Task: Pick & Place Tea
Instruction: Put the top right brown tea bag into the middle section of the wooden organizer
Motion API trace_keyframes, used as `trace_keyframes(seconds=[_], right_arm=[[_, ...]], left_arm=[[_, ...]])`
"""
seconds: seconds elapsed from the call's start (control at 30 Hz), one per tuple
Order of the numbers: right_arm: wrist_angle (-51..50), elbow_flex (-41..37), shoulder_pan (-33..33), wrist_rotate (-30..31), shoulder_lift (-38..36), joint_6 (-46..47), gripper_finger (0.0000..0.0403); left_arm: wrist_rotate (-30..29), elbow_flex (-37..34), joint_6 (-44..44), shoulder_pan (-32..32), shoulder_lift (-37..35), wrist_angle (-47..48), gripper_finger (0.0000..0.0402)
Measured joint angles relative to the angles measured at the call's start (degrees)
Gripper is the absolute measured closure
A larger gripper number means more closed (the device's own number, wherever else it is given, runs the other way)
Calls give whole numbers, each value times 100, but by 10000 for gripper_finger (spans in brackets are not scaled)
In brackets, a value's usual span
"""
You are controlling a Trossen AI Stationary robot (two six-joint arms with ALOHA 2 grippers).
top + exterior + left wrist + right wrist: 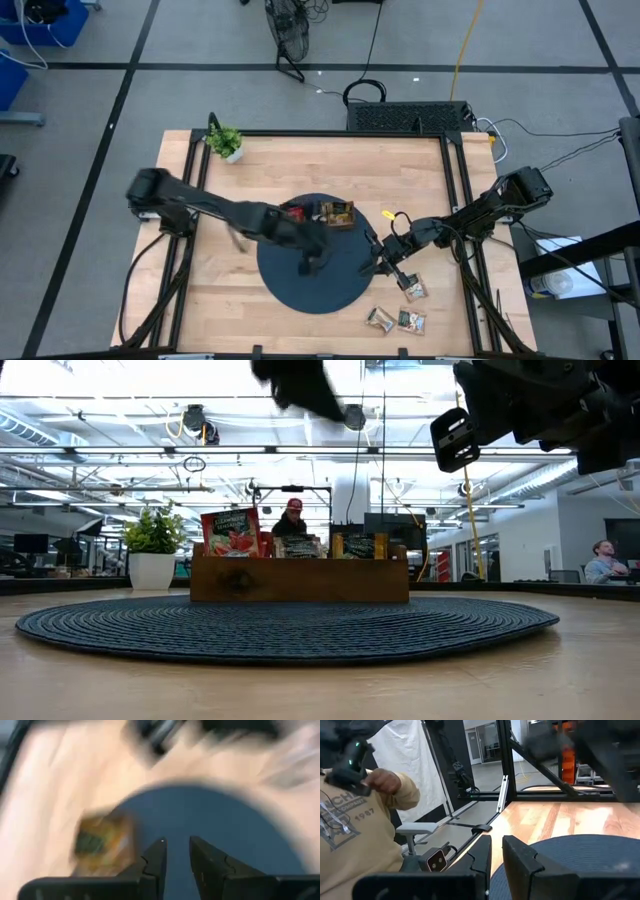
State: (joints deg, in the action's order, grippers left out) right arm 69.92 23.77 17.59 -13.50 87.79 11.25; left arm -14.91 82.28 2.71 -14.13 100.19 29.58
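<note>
The brown wooden tray (pixel 335 213) stands at the far edge of a round dark blue mat (pixel 315 275), with tea sachets upright in its compartments: a red one (pixel 230 532) and darker ones (pixel 358 545). Three more tea sachets (pixel 412 290) (pixel 380 318) (pixel 410 321) lie flat on the bare wood near the table's front right. My left gripper (pixel 308 265) (pixel 176 845) hangs above the middle of the mat, its fingers a little apart with nothing between them. My right gripper (pixel 383 265) (pixel 497 842) hovers at the mat's right rim, shut and holding nothing.
A small potted plant (pixel 225 140) stands at the table's far left corner. Black frame rails run along the table's left and right edges. A person in a beige sweatshirt (pixel 355 835) sits beyond the table's edge; other people (pixel 293 520) show in the room behind.
</note>
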Motion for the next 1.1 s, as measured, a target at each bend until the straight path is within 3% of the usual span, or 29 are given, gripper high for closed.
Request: trace_keyframes(seconds=[0.1,0.33,0.4,0.47,0.63,0.77,0.9,1.1], right_arm=[[72,0,10,-9,0,4,369],[222,13,27,4,0,338,369],[-184,158,53,72,-58,483,362],[-1479,512,202,435,-228,598,345],[-7560,2448,888,2105,-318,1043,259],[-10571,3728,1425,2069,-18,2472,202],[-11328,4199,1911,1734,31,3912,181],[-11423,3902,2724,1620,35,4874,190]], left_arm=[[552,-635,-273,-106,-726,-1107,302],[569,-2761,-187,-127,-1991,-3522,279],[547,-3208,-46,-103,-2118,-4178,272],[539,-3541,45,-86,-2165,-4604,265],[390,-3816,-61,9,-2161,-4740,249],[384,-3838,-29,101,-2161,-4486,239],[380,-3838,-10,105,-2161,-4461,234],[382,-3838,-100,104,-2161,-4464,238]])
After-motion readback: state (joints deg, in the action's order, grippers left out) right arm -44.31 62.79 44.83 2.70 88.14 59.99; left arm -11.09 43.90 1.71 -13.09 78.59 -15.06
